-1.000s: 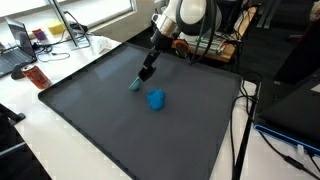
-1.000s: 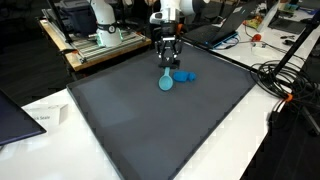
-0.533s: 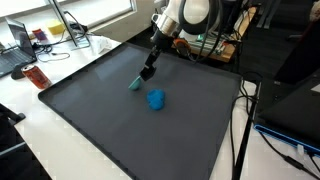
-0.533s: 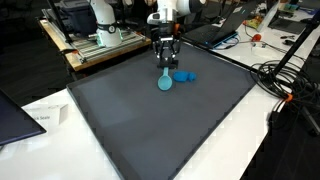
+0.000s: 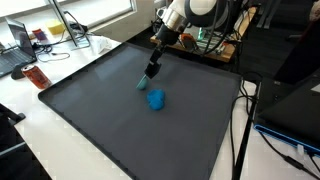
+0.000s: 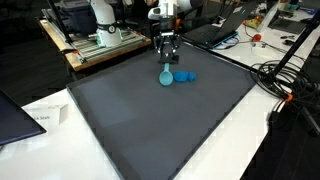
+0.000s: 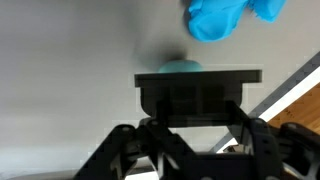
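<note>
My gripper (image 5: 151, 69) hangs over the far part of a dark grey mat (image 5: 100, 125), and shows in both exterior views (image 6: 166, 50). It is shut on a black block with a small teal object (image 5: 142, 85) that hangs below the fingers, just above the mat (image 6: 150, 130). The teal object also shows from the other side (image 6: 165, 77). A brighter blue object (image 5: 156, 99) lies on the mat close beside it (image 6: 184, 76). In the wrist view the black block hides most of the teal object (image 7: 180, 67). The blue object (image 7: 220, 16) sits at the top edge.
A red can (image 5: 37, 77) and a laptop (image 5: 15, 50) stand on the white desk beside the mat. Cables (image 6: 290, 85) lie off the mat's edge. A white robot base (image 6: 100, 20) and another laptop (image 6: 18, 115) stand around the mat.
My gripper has moved slightly toward the far edge of the mat with the black block still in it. The blue object has not moved.
</note>
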### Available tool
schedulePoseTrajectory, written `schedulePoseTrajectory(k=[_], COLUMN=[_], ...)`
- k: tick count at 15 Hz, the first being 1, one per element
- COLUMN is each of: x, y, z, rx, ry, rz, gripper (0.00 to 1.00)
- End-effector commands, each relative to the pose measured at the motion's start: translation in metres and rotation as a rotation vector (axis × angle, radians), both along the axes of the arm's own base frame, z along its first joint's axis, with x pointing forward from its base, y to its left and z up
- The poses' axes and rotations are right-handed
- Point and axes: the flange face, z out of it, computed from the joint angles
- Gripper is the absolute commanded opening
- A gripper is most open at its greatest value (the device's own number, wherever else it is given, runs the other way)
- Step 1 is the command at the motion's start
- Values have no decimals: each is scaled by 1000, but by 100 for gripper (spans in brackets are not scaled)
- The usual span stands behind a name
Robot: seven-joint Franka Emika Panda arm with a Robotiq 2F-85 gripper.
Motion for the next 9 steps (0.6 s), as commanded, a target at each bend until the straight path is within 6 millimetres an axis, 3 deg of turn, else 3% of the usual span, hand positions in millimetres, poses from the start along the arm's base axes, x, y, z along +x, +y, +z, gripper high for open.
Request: schedulePoseTrajectory(k=[1, 9], x=[-7, 6], y=[26, 63], z=[39, 88], rx=[-6, -25], ry=[-23, -83], rz=[-8, -57], gripper=[37, 37])
